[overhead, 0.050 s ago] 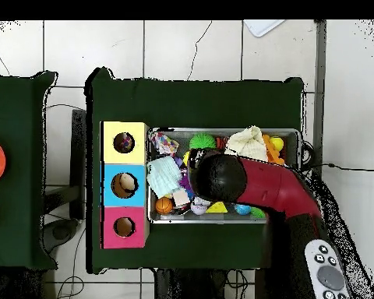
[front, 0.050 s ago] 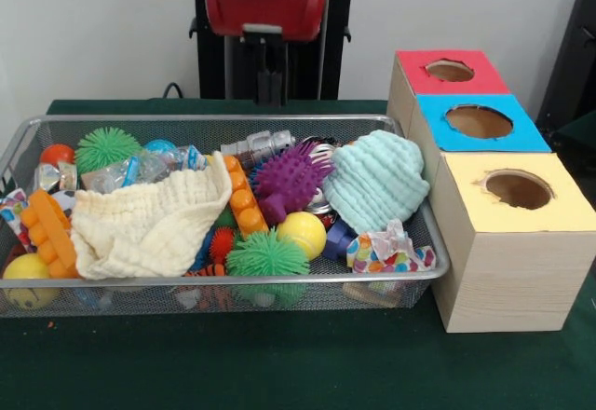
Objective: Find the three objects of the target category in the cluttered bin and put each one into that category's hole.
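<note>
One wire bin (front, 0.050 s ago: 438,259), three holed boxes: red (front, 0.050 s ago: 424,73), blue (front, 0.050 s ago: 438,123), yellow (front, 0.050 s ago: 466,196), and two cloths (front, 0.050 s ago: 154,224).

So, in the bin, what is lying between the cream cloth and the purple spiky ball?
In the front view, a strip of orange blocks runs between the cream cloth and the purple spiky ball, against the cloth's right edge.

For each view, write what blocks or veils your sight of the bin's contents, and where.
Front view: the mesh front wall of the bin veils the lowest toys. Overhead view: the red arm covers the bin's middle; the holes in the boxes show plainly.
</note>
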